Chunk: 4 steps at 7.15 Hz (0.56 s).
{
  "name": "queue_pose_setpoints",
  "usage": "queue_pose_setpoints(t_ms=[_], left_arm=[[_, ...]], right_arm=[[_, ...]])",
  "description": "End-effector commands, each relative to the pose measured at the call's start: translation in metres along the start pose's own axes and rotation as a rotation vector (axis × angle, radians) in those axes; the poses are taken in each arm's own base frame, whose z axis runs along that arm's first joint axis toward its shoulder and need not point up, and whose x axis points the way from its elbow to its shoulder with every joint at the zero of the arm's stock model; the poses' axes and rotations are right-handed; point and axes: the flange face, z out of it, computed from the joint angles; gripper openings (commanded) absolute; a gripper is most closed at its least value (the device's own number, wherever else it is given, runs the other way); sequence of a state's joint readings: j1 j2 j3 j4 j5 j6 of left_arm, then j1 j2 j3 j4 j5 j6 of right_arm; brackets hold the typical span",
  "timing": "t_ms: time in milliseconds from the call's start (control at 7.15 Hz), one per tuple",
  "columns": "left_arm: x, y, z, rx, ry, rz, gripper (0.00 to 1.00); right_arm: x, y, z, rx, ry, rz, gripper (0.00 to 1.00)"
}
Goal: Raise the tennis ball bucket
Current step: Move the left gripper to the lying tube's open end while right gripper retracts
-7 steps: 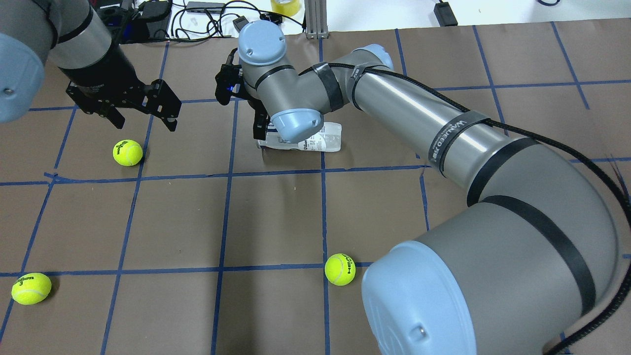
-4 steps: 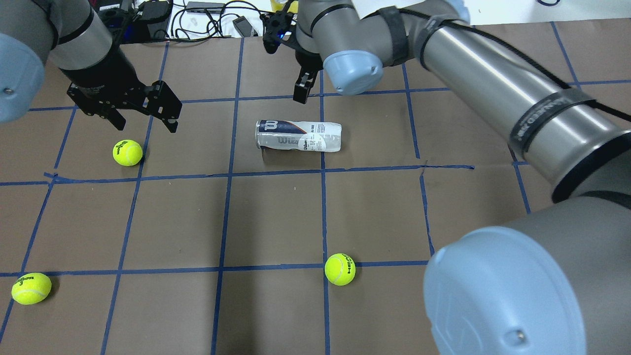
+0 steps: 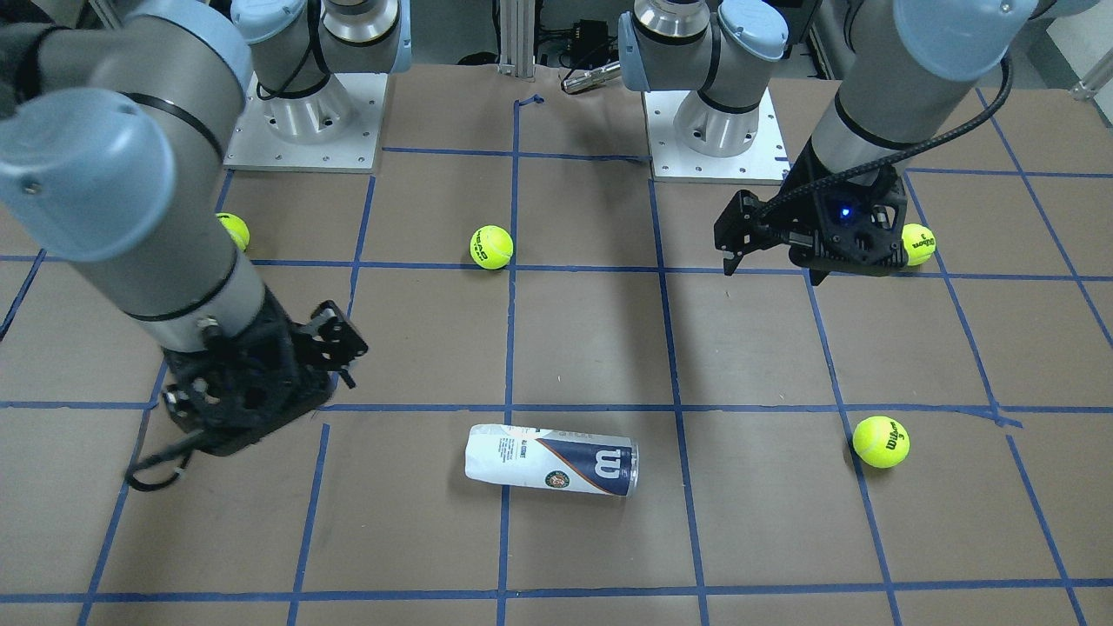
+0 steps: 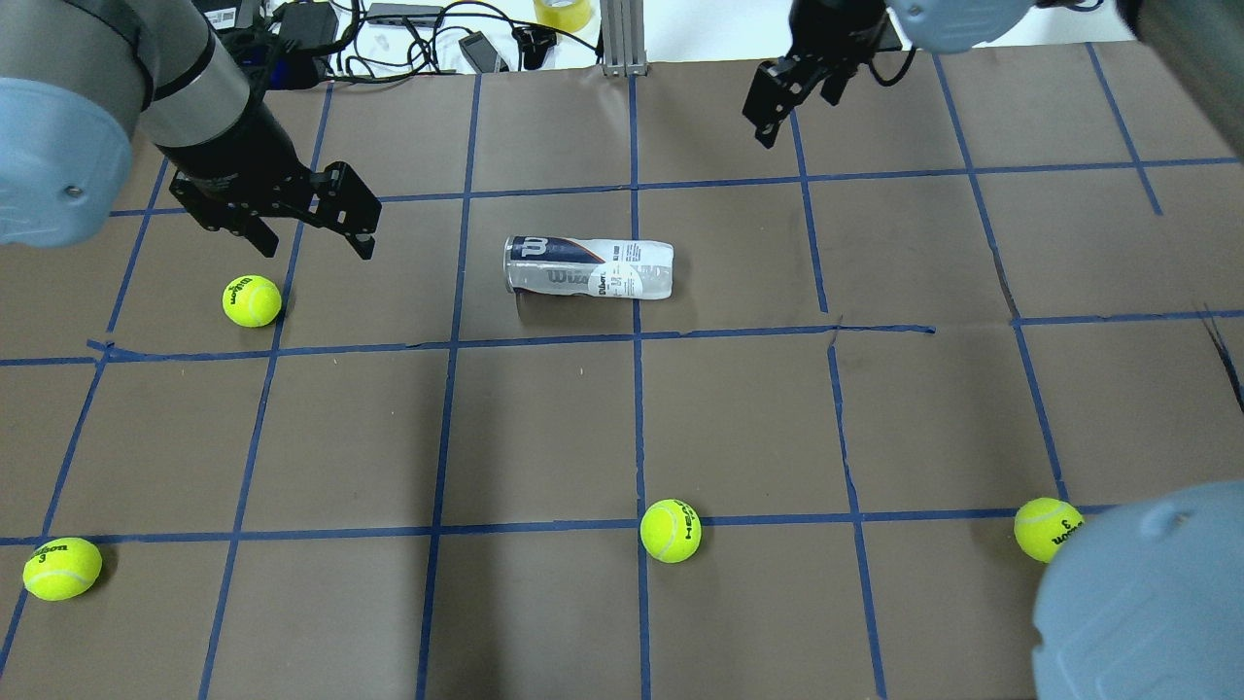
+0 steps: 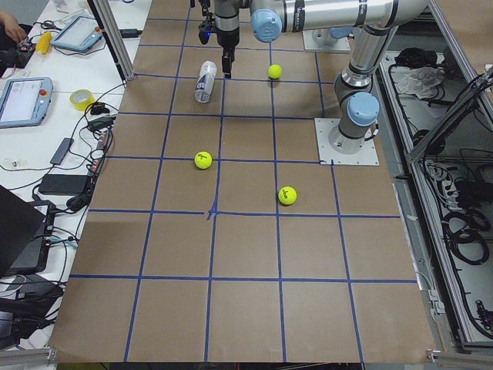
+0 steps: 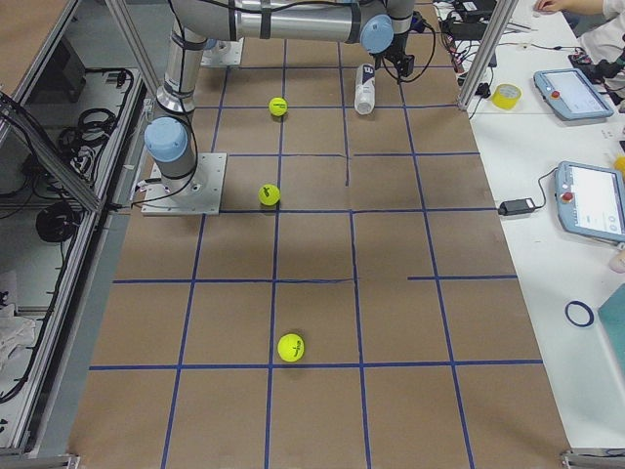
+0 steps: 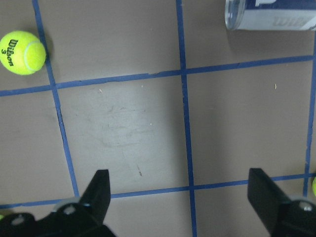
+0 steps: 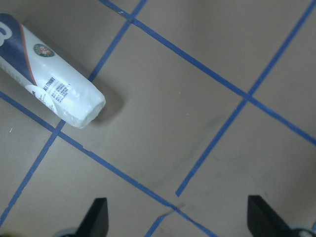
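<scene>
The tennis ball bucket (image 4: 588,268) is a clear can with a white and navy Wilson label. It lies on its side on the brown paper, touched by nothing, and also shows in the front view (image 3: 552,459). My left gripper (image 4: 301,238) is open and empty, hovering left of the can, whose metal rim end shows in the left wrist view (image 7: 271,15). My right gripper (image 4: 797,107) is open and empty, raised to the can's back right. The can's white end shows in the right wrist view (image 8: 49,84).
Several tennis balls lie loose: one under my left gripper (image 4: 252,300), one at the front left (image 4: 61,569), one at the front middle (image 4: 671,531), one at the front right (image 4: 1048,530). Cables and devices (image 4: 389,39) and a metal post (image 4: 619,39) line the back edge.
My right gripper has left the can's rim end, risen and swung to the back right. The can stays lying in place. My left gripper has shifted slightly right.
</scene>
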<state>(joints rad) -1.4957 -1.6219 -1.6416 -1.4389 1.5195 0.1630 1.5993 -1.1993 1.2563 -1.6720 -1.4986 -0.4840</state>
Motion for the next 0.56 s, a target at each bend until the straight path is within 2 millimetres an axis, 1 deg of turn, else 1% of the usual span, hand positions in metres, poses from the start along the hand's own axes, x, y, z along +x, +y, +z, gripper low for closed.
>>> queue_pose_setpoints(t_ms=[0, 140, 280, 419], left_arm=[[0.006, -0.036, 0.043, 0.109, 0.13, 0.007, 1.0], [0.01, -0.052, 0.074, 0.115, 0.213, 0.002, 1.0], [0.009, -0.07, 0.102, 0.125, 0.249, 0.005, 1.0], [0.011, -0.087, 0.125, 0.16, 0.307, 0.013, 1.0]], right_arm=[[0.051, 0.049, -0.045, -0.032, 0.062, 0.342, 1.0], [0.046, 0.06, -0.056, -0.062, 0.076, 0.396, 1.0], [0.044, 0.062, -0.058, -0.064, 0.076, 0.407, 1.0], [0.048, 0.06, -0.05, -0.062, 0.073, 0.411, 1.0]])
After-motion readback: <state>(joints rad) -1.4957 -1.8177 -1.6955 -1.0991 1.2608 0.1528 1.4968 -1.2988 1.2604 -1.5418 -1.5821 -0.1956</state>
